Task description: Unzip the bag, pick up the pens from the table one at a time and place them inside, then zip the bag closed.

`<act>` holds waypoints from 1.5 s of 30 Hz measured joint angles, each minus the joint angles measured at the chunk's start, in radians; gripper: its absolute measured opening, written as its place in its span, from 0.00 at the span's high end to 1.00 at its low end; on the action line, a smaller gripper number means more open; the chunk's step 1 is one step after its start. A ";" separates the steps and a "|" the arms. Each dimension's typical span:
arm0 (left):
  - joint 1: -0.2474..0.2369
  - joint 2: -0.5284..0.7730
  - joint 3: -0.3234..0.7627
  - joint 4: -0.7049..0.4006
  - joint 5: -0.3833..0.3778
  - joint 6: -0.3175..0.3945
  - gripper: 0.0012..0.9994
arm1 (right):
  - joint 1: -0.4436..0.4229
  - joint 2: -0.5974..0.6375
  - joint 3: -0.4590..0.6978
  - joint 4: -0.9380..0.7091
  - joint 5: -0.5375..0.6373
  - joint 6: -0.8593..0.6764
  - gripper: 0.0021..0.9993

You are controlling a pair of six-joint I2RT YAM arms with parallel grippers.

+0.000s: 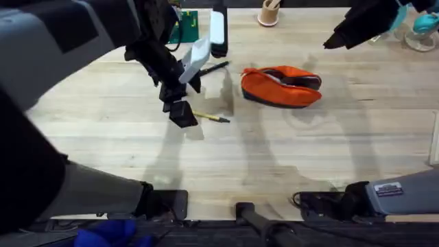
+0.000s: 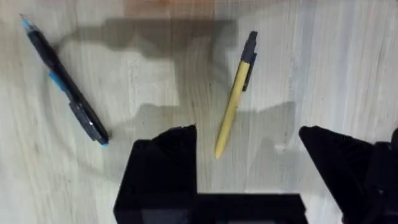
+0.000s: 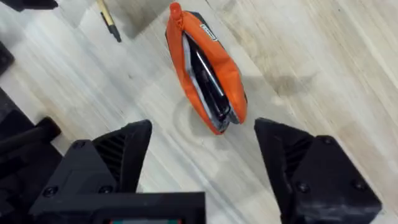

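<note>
The orange bag (image 1: 281, 86) lies on the table (image 1: 288, 158) right of centre, its zipper open and the dark lining showing (image 3: 205, 68). A yellow pen (image 1: 211, 116) with a dark tip lies left of it, and a black pen (image 1: 214, 68) lies farther back. My left gripper (image 1: 180, 106) hovers just left of the yellow pen. In the left wrist view it is open (image 2: 249, 155) above the yellow pen (image 2: 235, 96), with the black pen (image 2: 65, 84) off to the side. My right gripper (image 3: 205, 162) is open and empty above the bag, high at the back right (image 1: 336, 40).
A tan cup (image 1: 268, 12) stands at the back edge. A green item (image 1: 185, 27) lies at the back left. A teal thing on a clear stand (image 1: 422, 31) sits at the far right corner.
</note>
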 joint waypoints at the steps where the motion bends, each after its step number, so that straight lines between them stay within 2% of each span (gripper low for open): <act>1: 0.000 0.007 0.000 0.000 -0.002 0.001 0.00 | 0.000 0.000 0.000 0.000 0.000 0.000 0.00; 11: -0.003 0.065 0.000 0.044 -0.019 0.002 0.00 | 0.000 0.000 0.000 0.001 0.000 0.000 0.00; 23: -0.058 0.067 -0.056 0.124 -0.061 0.002 0.00 | 0.000 0.000 0.000 0.001 -0.001 0.000 0.00; 43: -0.059 0.052 -0.150 0.203 -0.078 0.005 0.00 | 0.000 0.000 0.000 0.001 -0.026 0.000 0.00; 45: -0.059 0.050 -0.154 0.209 -0.079 0.005 0.04 | 0.000 0.000 0.000 0.002 -0.026 0.000 0.00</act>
